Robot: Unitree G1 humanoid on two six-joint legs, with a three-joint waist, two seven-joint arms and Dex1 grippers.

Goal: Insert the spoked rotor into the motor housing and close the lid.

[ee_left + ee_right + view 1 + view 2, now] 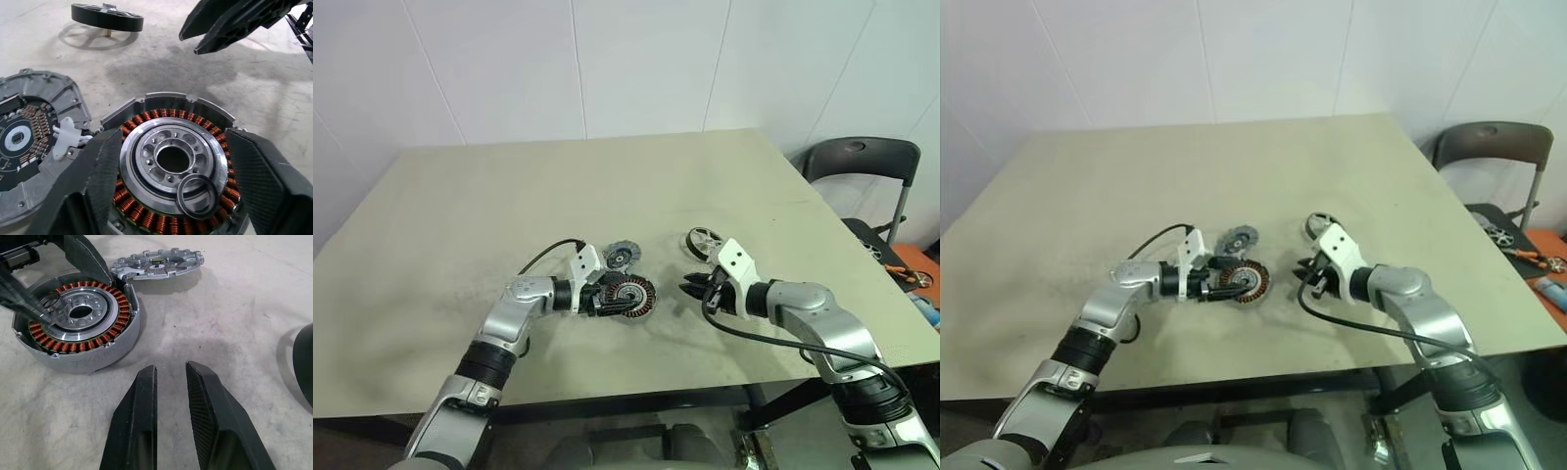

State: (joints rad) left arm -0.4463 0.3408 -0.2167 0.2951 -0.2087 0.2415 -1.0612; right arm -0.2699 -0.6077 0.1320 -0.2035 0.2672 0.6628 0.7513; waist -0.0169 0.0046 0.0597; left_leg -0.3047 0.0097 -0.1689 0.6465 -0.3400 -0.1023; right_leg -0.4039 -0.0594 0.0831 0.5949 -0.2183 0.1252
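The motor housing [173, 166] sits between the left gripper's [625, 300] spread fingers; the left wrist view reveals a small ring [197, 197] on it. Right gripper [171, 377], slightly parted, holds nothing, near the spoked rotor [703, 241].

– What sort of place?
– Looks like a lab or workshop: plain beige table [607, 176], bare white wall [607, 59], folding chair [862, 162] far right, tools [1528, 257] beside.

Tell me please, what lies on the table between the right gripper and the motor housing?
Nothing: between the right gripper and the motor housing there is bare table, as the right wrist view shows.
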